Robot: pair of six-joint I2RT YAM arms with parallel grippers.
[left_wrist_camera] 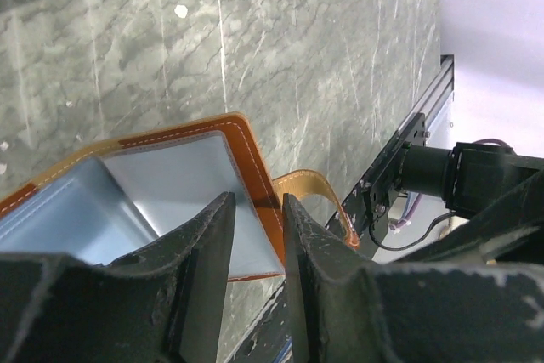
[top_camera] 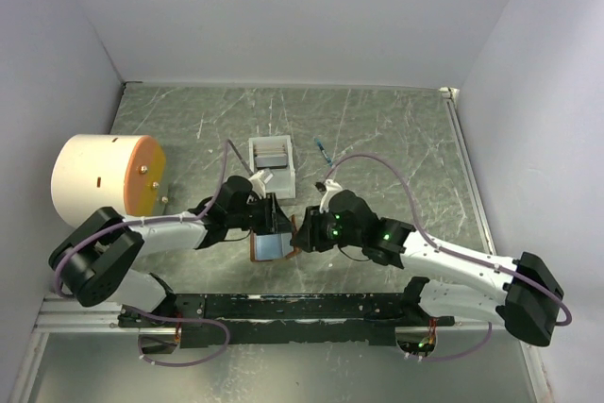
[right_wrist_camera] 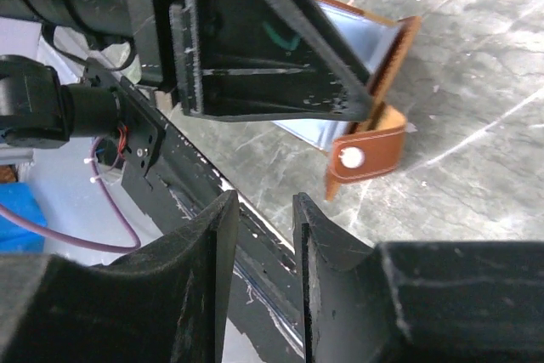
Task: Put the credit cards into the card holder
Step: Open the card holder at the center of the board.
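Straddling the card holder (left_wrist_camera: 183, 201) edge, left pincer (left_wrist_camera: 255, 235) is part open; only right wrist shows right pincer (right_wrist_camera: 265, 235) apart.

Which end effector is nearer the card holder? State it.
Left. The left end effector straddles the card holder edge; the right end effector sits just beside it, not touching.

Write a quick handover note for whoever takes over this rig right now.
Left gripper: its fingers straddle the edge of the open card holder, slightly apart; a firm grip is not clear.
Right gripper: open, empty, just short of the holder's snap tab.
The holder lies open on the table between both arms, near the front rail.
The white box sits behind it; what is inside I cannot tell.
Done: holder opened. No card shows in its pockets.
Left: fetch the cards, slide them into the holder.
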